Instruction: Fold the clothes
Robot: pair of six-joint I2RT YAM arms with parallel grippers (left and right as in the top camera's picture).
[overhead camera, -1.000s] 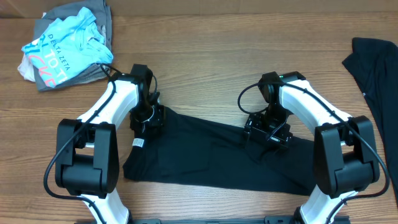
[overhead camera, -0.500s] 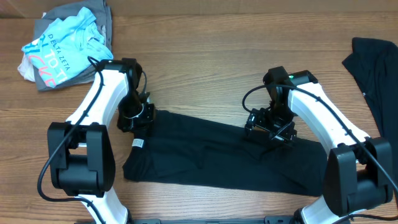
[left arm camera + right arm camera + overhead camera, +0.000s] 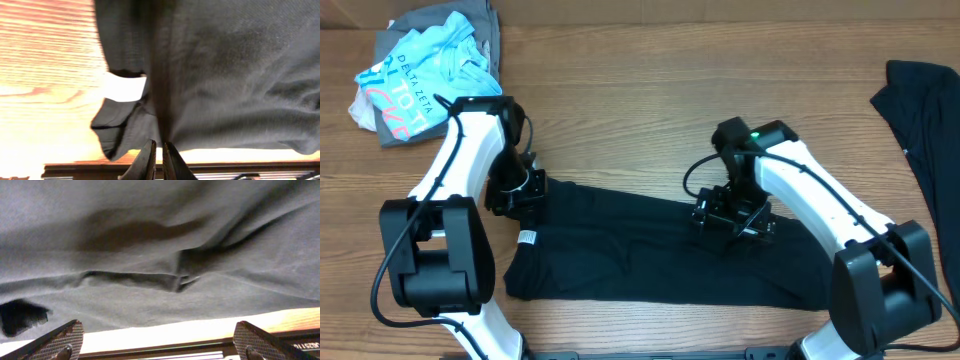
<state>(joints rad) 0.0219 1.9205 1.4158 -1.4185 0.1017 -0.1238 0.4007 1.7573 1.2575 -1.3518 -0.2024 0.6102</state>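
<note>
**Left gripper** (image 3: pixel 159 150): fingers drawn narrow, pinching a raised fold of the black T-shirt (image 3: pixel 240 75). The white tag (image 3: pixel 125 87) lies just beyond the fingertips, beside that fold.

**Right gripper** (image 3: pixel 160 340): fingers spread wide and holding nothing, over wrinkled cloth of the same shirt.

The shirt lies spread on the wooden counter (image 3: pixel 640 90) beneath both grippers. Farther out, beyond the left gripper, is a pile of clothes (image 3: pixel 425 75). Well beyond the right gripper is a dark garment (image 3: pixel 925 110).

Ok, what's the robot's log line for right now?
stage: folding | left gripper: shut on black T-shirt | right gripper: open, over it
</note>
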